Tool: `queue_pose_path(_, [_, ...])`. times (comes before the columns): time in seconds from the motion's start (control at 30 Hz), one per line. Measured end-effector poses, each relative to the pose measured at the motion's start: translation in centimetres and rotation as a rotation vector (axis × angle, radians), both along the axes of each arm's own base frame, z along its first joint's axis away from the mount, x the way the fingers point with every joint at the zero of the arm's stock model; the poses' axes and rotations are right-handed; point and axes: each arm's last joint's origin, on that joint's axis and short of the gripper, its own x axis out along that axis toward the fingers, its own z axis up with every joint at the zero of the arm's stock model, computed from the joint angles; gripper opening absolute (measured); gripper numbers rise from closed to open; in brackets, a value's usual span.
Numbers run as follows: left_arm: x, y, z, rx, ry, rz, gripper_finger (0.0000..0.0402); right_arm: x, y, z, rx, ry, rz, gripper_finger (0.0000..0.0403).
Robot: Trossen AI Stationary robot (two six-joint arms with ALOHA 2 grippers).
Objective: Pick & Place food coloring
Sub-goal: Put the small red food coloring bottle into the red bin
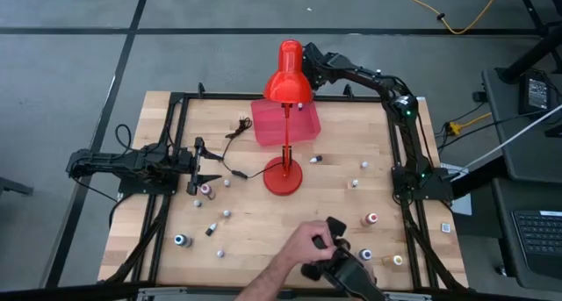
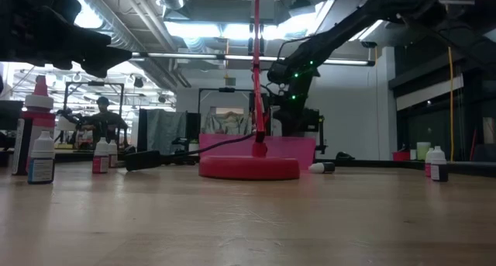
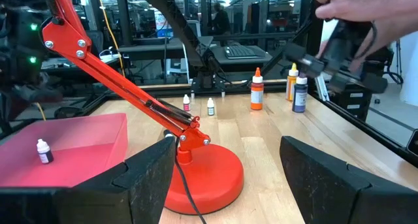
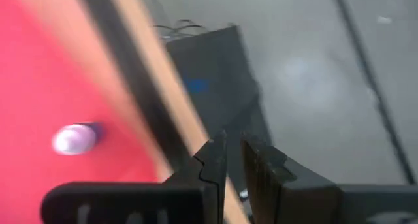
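Tiny pale-capped food coloring bottles lie scattered on the wooden table, for instance by my left gripper (image 1: 208, 189), near the front left (image 1: 181, 240) and at the right (image 1: 371, 219). One bottle lies in the pink tray (image 1: 299, 105), and it also shows in the right wrist view (image 4: 75, 138). My left gripper (image 1: 206, 165) hangs well above the table at its left, wide open and empty (image 3: 222, 178). My right gripper (image 1: 307, 68) hangs over the tray's far edge beside the lamp head, empty, with a narrow gap between its fingers (image 4: 234, 160).
A tall red desk lamp (image 1: 284, 174) stands mid-table, its head (image 1: 286, 77) over the pink tray (image 1: 272, 130) and its cord (image 1: 237, 130) trailing left. A person's hand (image 1: 303, 244) holds a black device at the near edge. Black frame rails line the table sides.
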Motion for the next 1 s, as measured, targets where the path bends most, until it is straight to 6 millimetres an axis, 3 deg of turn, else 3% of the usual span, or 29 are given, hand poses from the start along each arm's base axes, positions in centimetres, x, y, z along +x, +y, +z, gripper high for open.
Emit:
queue_pose_path(0.2, [0.0,0.0,0.0,0.000,0.000,0.000,0.0273,-1.6,0.5,2.5,-0.009,0.022,-0.097,0.0049])
queue_pose_path(0.43, [0.0,0.0,0.0,0.000,0.000,0.000,0.0271,-3.3,3.5,6.1,0.094,0.038,-0.171,0.0071])
queue_pose_path(0.73, [0.0,0.0,0.0,0.000,0.000,0.000,0.0273,-4.8,9.6,10.0,0.168,-0.002,-0.288,0.0185])
queue_pose_path(1.0, [0.0,0.0,0.0,0.000,0.000,0.000,0.0274,-9.0,17.2,9.8,0.200,-0.068,-0.345,0.0250])
